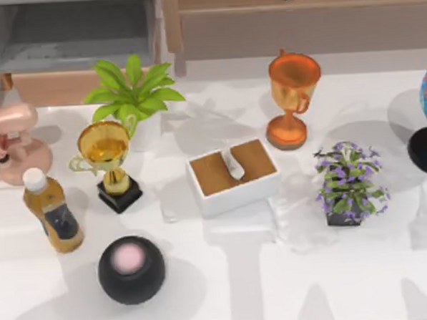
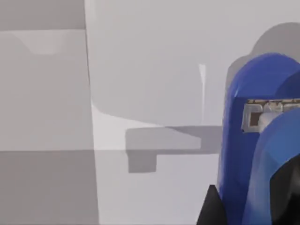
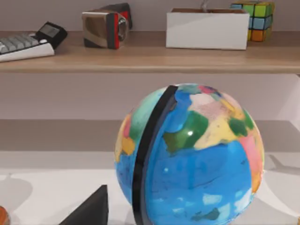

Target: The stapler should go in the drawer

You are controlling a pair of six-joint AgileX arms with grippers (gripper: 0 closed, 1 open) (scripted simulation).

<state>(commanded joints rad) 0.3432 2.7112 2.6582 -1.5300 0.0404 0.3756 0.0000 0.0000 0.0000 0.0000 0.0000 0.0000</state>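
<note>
The blue stapler [image 2: 255, 140] looms close in the left wrist view, standing on end, with pale grey flat surfaces behind it. My left gripper [image 2: 248, 208] is shut on it; a black finger [image 2: 211, 208] shows beside its lower part. In the top view the drawer [image 1: 71, 47] stands open at the back left, its grey floor bare behind the peach front panel [image 1: 52, 88]. My right gripper [image 3: 91, 211] hangs just in front of the globe [image 3: 187, 154], with one dark finger in sight.
An amber bottle [image 1: 53, 211], gold trophy [image 1: 107, 162], green plant [image 1: 132, 92] and pink fan [image 1: 12, 135] crowd the table in front of the drawer. A black ball [image 1: 131, 269], tissue box [image 1: 233, 175], orange trophy [image 1: 291, 98] and purple plant [image 1: 349, 183] lie further right.
</note>
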